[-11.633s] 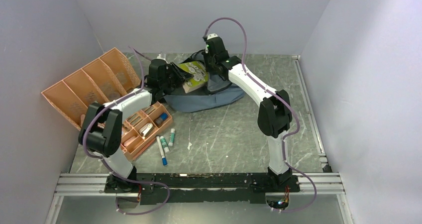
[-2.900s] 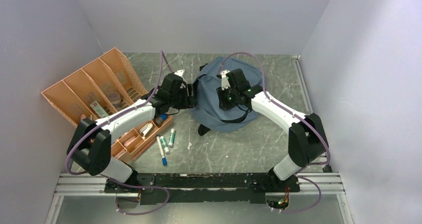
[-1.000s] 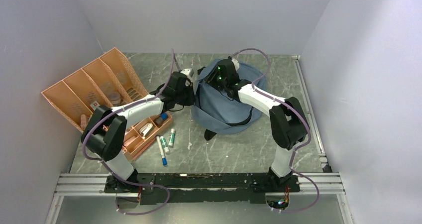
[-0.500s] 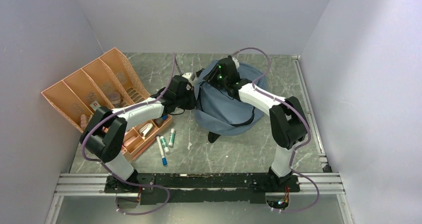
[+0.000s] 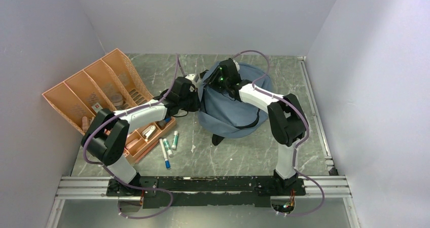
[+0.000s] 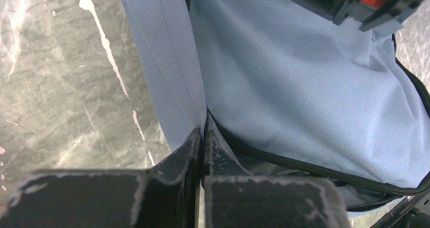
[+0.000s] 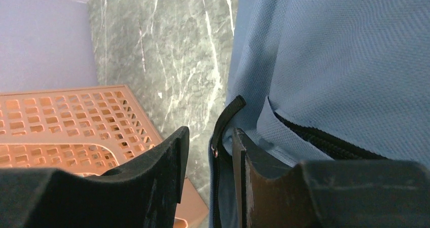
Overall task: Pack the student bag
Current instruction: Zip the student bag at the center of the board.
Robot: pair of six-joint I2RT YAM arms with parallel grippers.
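Note:
The grey-blue student bag (image 5: 234, 111) lies at the table's middle back, its black strap end pointing toward me. My left gripper (image 5: 196, 100) is at the bag's left edge; in the left wrist view it (image 6: 203, 135) is shut on the bag's fabric edge (image 6: 172, 86) right at the black zipper trim (image 6: 304, 166). My right gripper (image 5: 216, 85) is at the bag's top left; in the right wrist view it (image 7: 210, 139) is open, with the black zipper pull tab (image 7: 225, 114) between its jaws, close to the right finger.
An orange slotted file rack (image 5: 76, 93) stands at the left, also in the right wrist view (image 7: 76, 131). An orange compartment tray (image 5: 147, 148) with small items lies beside the left arm. A marker and two glue sticks (image 5: 175, 139) lie in front of it.
Over the last second the right arm's elbow has swung slightly left while its gripper stayed at the bag's top left. The left gripper keeps its hold; the bag barely shifted.

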